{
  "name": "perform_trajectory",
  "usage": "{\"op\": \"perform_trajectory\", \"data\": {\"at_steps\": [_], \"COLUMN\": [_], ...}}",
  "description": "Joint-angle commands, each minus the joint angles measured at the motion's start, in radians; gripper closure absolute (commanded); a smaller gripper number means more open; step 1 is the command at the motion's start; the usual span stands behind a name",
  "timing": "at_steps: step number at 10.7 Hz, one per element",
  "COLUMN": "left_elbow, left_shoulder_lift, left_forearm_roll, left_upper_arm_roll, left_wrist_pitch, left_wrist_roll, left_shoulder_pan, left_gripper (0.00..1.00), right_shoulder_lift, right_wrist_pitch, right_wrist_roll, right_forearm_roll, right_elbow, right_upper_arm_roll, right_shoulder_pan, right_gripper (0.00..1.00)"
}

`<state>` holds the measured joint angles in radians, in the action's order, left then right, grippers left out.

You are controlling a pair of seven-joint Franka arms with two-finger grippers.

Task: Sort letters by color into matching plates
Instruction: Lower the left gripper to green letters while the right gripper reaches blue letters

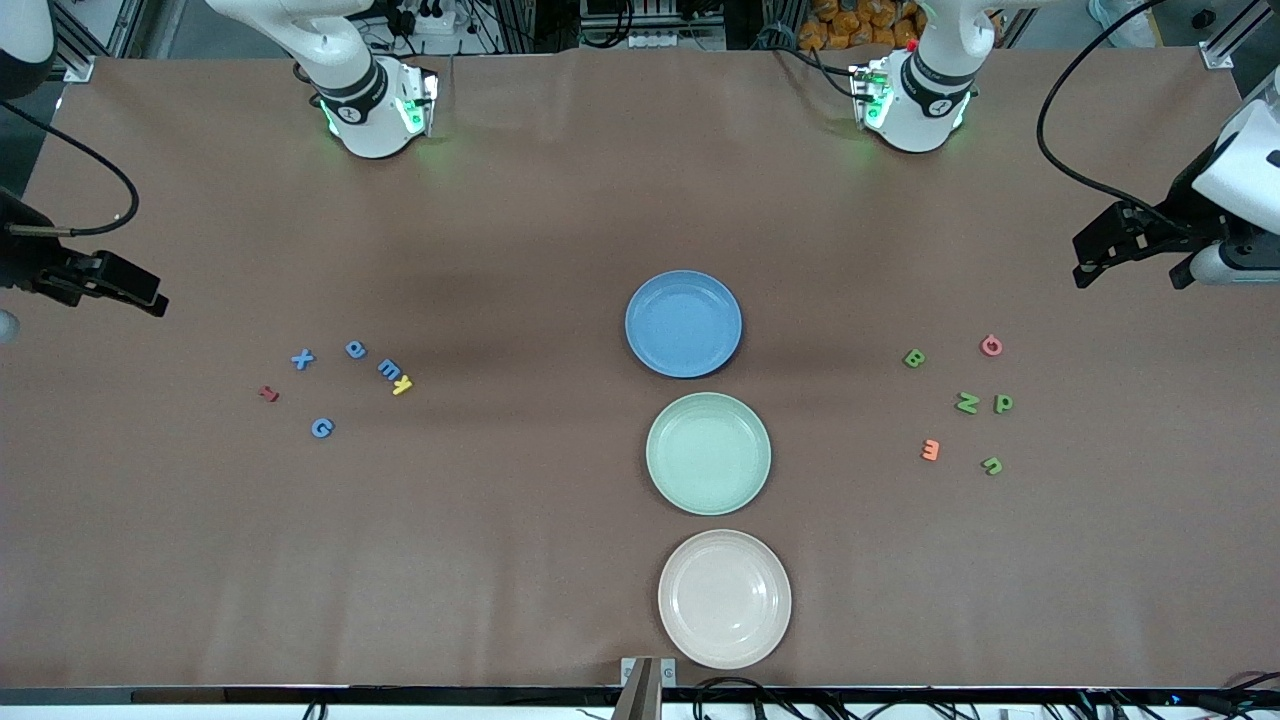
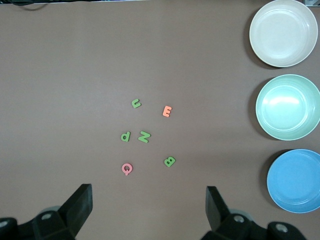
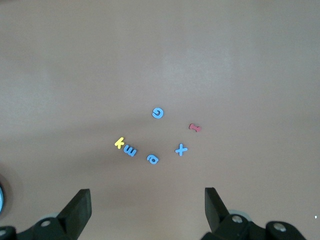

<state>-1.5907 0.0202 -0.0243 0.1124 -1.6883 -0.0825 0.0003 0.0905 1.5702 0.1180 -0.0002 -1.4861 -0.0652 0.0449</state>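
Right gripper (image 1: 150,298) hangs over the table edge at the right arm's end, fingers spread wide, holding nothing. The four small blue chunky letters (image 1: 322,428) lie toward that end from the round matte blue plate (image 1: 683,323), well apart from it, with a dark red letter (image 1: 268,394) beside them and a yellow letter (image 1: 402,385) touching one blue piece. The pale mint green plate (image 1: 708,453) sits just nearer the front camera than the blue plate, the cream-pink plate (image 1: 724,599) nearer again. The four green letters (image 1: 966,403), an orange letter (image 1: 930,450) and a pink letter (image 1: 991,346) lie toward the left arm's end from the blue plate. Left gripper (image 1: 1085,275) hangs over that end, jaws wide open, empty.
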Motion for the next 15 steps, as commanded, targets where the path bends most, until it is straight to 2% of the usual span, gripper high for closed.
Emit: {"op": "perform_trajectory", "data": {"at_steps": [1, 3, 6, 8, 9, 11, 12, 13, 14, 15], "left_elbow": [0.017, 0.012, 0.005, -0.067, -0.122, -0.17, -0.175, -0.175, -0.178, -0.222], "left_shoulder_lift": [-0.006, -0.011, -0.077, -0.095, -0.101, -0.153, -0.181, -0.207, -0.227, -0.224], "left_forearm_roll": [0.012, 0.015, 0.023, 0.023, 0.024, 0.02, 0.014, 0.012, 0.012, 0.011], "left_upper_arm_roll": [-0.004, -0.002, -0.002, -0.002, -0.002, -0.002, -0.002, -0.002, -0.002, -0.002], "left_wrist_pitch": [0.012, 0.01, -0.001, -0.081, -0.141, -0.215, -0.243, -0.255, -0.266, -0.287], "left_wrist_roll": [0.021, 0.026, 0.047, 0.165, 0.174, 0.193, 0.204, 0.199, 0.204, 0.201], "left_shoulder_pan": [-0.003, 0.007, 0.013, 0.076, 0.085, 0.113, 0.109, 0.109, 0.112, 0.107], "left_gripper": [0.0, 0.0, 0.0, 0.0, 0.0, 0.0, 0.0, 0.0, 0.0, 0.0], "right_shoulder_lift": [0.0, 0.0, 0.002, 0.008, 0.017, 0.032, 0.043, 0.041, 0.035, 0.032], "right_wrist_pitch": [0.005, 0.005, 0.005, 0.007, 0.007, 0.027, 0.053, 0.115, 0.176, 0.23], "right_wrist_roll": [0.017, 0.017, 0.017, 0.002, 0.0, -0.035, -0.087, -0.145, -0.215, -0.298], "right_forearm_roll": [-0.014, -0.014, -0.014, -0.012, -0.012, -0.012, -0.012, -0.005, 0.0, 0.006], "right_elbow": [0.001, 0.001, 0.001, 0.001, 0.001, -0.009, -0.026, -0.087, -0.149, -0.208], "right_upper_arm_roll": [-0.005, -0.005, -0.005, -0.005, -0.005, -0.004, 0.005, 0.018, 0.047, 0.097], "right_shoulder_pan": [0.009, 0.009, 0.009, 0.01, 0.013, 0.032, 0.03, 0.024, 0.007, -0.043], "right_gripper": [0.0, 0.0, 0.0, 0.0, 0.0, 0.0, 0.0, 0.0, 0.0, 0.0]}}
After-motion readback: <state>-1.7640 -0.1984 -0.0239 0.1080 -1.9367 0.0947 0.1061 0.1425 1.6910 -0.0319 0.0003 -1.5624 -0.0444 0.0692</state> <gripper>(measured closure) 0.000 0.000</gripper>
